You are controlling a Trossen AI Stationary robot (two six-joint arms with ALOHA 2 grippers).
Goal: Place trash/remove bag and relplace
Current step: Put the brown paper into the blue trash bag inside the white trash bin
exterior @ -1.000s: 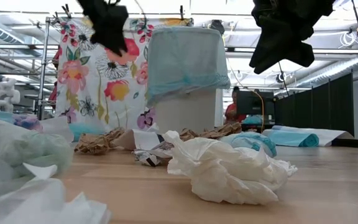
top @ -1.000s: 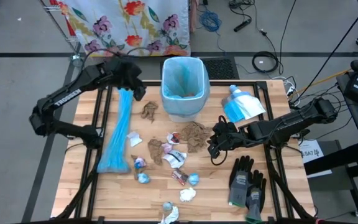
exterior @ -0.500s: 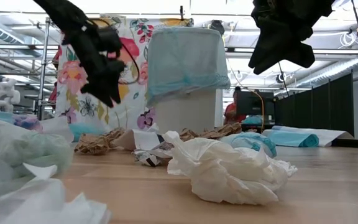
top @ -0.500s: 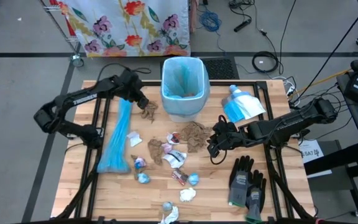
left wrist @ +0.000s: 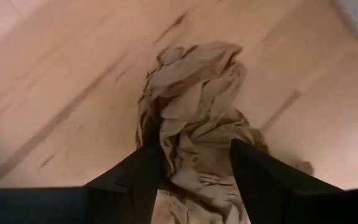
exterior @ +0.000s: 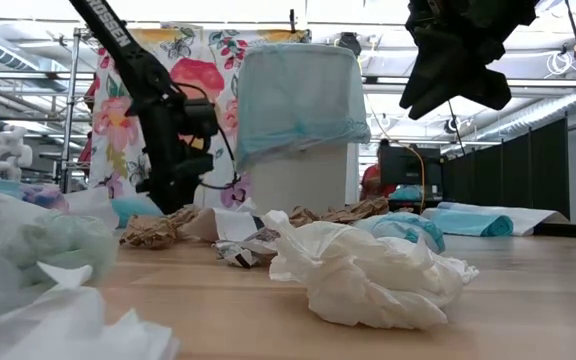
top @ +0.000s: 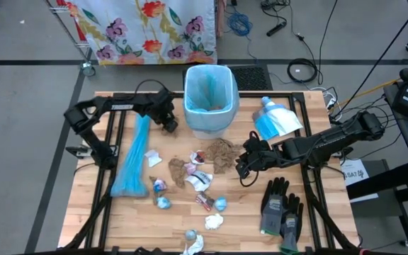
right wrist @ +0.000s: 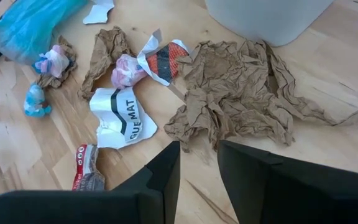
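Overhead, left gripper (top: pixel 168 122): down beside the lined bin (top: pixel 209 99), on a brown paper wad.
Overhead, right gripper (top: pixel 245 163): hovering by the crumpled brown sheet (top: pixel 221 154); scraps (top: pixel 190 177) strewn mid-table (top: pixel 331 227).
Table level: left gripper (exterior: pixel 173 190) low over a wad (exterior: pixel 151 231); contact unclear.
Left wrist: fingers (left wrist: pixel 143 179) parted, straddling the brown paper wad (left wrist: pixel 191 124), apparently touching it.
Right wrist: fingers (right wrist: pixel 163 177) slightly apart, empty.

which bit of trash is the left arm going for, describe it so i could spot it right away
Start at the bin with the blue liner at the back of the table. Just to its left lies a crumpled brown paper wad, under the left end effector, whose open fingers straddle it. Unlike the other brown paper in the central pile, it sits alone beside the long blue bag.
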